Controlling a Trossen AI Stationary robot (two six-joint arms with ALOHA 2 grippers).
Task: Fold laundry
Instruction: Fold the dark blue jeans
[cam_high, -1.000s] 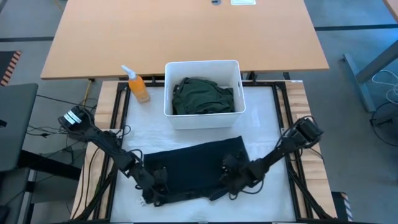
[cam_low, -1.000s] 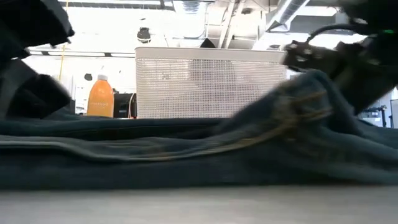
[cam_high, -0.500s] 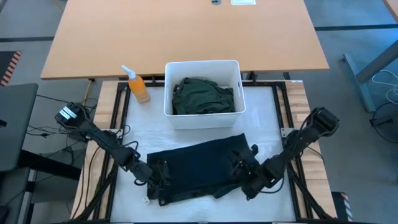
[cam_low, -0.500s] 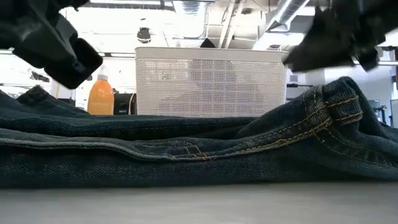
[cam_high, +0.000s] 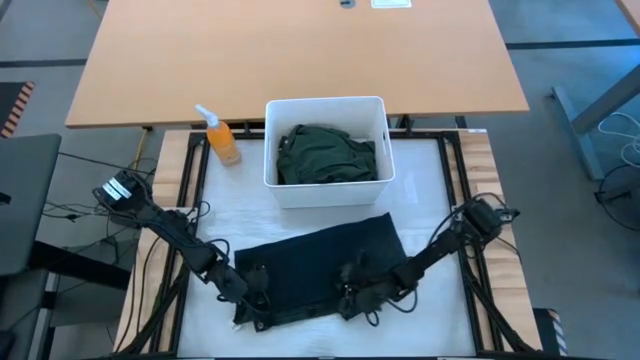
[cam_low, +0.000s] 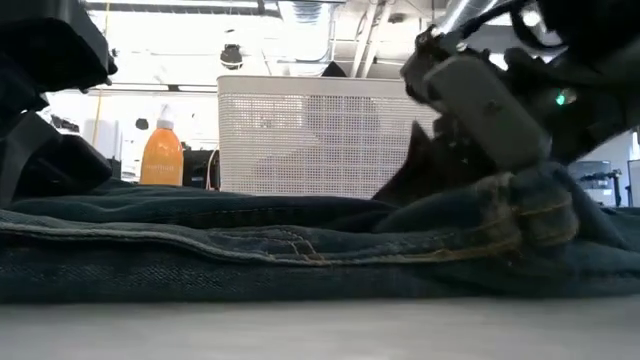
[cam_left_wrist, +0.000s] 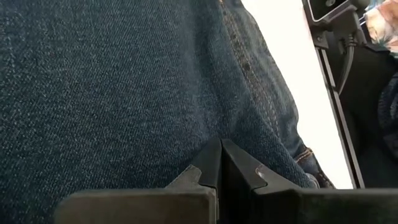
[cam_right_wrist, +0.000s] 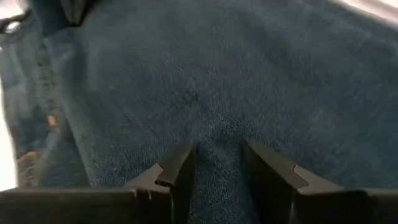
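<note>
Dark denim trousers lie folded flat on the white table top, near its front edge. A dark green garment sits bunched in the white bin behind them. My left gripper is at the trousers' near left corner, and its fingers are shut with nothing between them. My right gripper is low over the trousers' near right part, its fingers open. In the low view it stands above a raised, stitched hump of denim. My left gripper touches the trousers' top face near their left end with its shut fingertips. It slants down from the table's left. No cloth is between the fingers, and the trousers lie flat. My right gripper sets its open fingers on the denim's top face, slanting down from the table's right. A low ridge of cloth stands in the gap between them. The fingers are not closed on it, and the trousers stay on the table.
An orange spray bottle stands left of the bin. A large wooden table lies beyond the work surface. Bare white table top shows right of the bin and along the trousers' sides.
My right gripper drew back toward the table's right edge and rose off the trousers. It then came back toward the left and down onto their near right part, tipping more level. The raised denim hump at the right sank when it left and now sits under it.
</note>
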